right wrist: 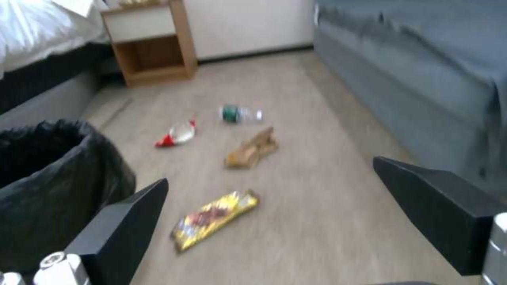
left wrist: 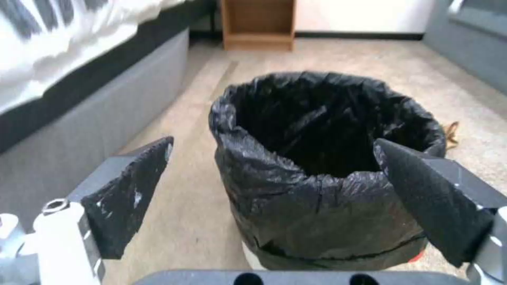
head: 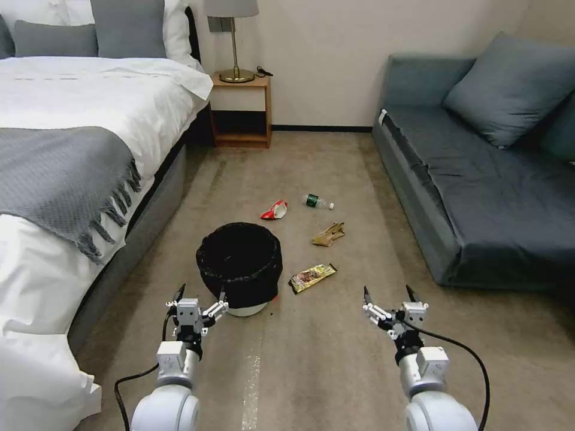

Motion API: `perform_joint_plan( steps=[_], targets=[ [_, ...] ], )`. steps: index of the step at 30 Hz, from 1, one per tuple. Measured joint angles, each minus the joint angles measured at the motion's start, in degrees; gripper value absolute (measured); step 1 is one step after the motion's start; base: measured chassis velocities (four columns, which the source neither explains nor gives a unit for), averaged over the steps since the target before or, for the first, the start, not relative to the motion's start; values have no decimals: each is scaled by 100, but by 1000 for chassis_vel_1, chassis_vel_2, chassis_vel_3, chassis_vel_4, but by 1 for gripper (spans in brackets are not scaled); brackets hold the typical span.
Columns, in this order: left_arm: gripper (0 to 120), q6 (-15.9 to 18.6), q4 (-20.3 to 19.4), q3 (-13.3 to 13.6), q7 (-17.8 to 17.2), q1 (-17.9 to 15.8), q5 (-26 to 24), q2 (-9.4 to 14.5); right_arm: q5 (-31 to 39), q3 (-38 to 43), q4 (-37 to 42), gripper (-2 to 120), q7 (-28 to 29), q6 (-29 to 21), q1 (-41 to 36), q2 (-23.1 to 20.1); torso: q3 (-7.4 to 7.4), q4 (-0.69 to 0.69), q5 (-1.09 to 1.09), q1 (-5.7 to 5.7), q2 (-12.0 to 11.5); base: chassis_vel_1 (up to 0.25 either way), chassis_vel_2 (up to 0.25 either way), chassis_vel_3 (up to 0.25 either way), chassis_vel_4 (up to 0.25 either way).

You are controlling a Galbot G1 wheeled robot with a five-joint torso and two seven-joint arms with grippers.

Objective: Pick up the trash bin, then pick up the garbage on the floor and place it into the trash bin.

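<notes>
The trash bin (head: 240,266), white with a crinkled black bag over its rim, stands upright on the floor (head: 335,359). My left gripper (head: 201,294) is open just short of the bin's near side; the left wrist view has the bin (left wrist: 322,174) between and beyond the two fingers (left wrist: 132,190). My right gripper (head: 390,294) hangs open above bare carpet, right of the bin. The garbage lies beyond: a gold-brown snack wrapper (head: 312,277) (right wrist: 214,218), a tan crumpled scrap (head: 329,234) (right wrist: 251,152), a red-and-white wrapper (head: 274,210) (right wrist: 176,134) and a small clear bottle (head: 317,202) (right wrist: 241,114).
A bed (head: 72,179) with a grey throw runs along the left. A dark blue sofa (head: 479,179) lines the right. A wooden nightstand (head: 241,111) with a lamp stands at the back wall. Open carpet lies between the furniture.
</notes>
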Motion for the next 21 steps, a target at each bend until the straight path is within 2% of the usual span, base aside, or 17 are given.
perform_joint_plan(
  steps=[4,5,8,15,16,17,18,19,20,21],
  targets=[
    [100,625,-132,353,-767,-206,-429,233,259,-207,709,100,307,-764,-550,184,0,0,1,0,0,0,0,0,0],
    [100,625,-132,353,-767,-206,-429,233,259,-207,709,100,307,-764,-550,184,0,0,1,0,0,0,0,0,0],
    [100,1003,-209,564,-1227,-330,-693,374,456,-369,1246,100,534,-1337,-967,328,0,-1,0,0,0,0,0,0,0],
    [100,1056,-220,591,-1290,-345,-729,392,598,-334,1402,100,602,-1548,-1052,316,0,0,2,0,0,0,0,0,0],
    [100,1057,-224,588,-1290,-345,-731,396,672,-239,1399,100,602,-1571,-1002,250,0,-1,2,0,0,0,0,0,0],
    [100,1070,-242,571,-1292,-345,-737,440,742,-69,1393,100,609,-1596,-891,126,0,4,0,0,0,0,0,0,0],
    [100,1077,-279,503,-1281,-343,-740,524,771,-37,1406,100,612,-1601,-877,95,0,-2,0,0,0,0,0,0,0],
    [100,1076,-395,299,-1200,-329,-727,764,918,114,1348,100,598,-1622,-784,-17,1,-2,-4,0,-1,0,0,0,0],
    [100,1076,-395,299,-1200,-329,-727,764,918,114,1348,100,598,-1622,-784,-17,1,-2,-4,0,-1,0,0,0,0],
    [100,1068,-482,136,-1151,-325,-702,987,1116,385,1277,100,589,-1622,-604,-194,0,-2,9,0,0,0,0,0,0]
  ],
)
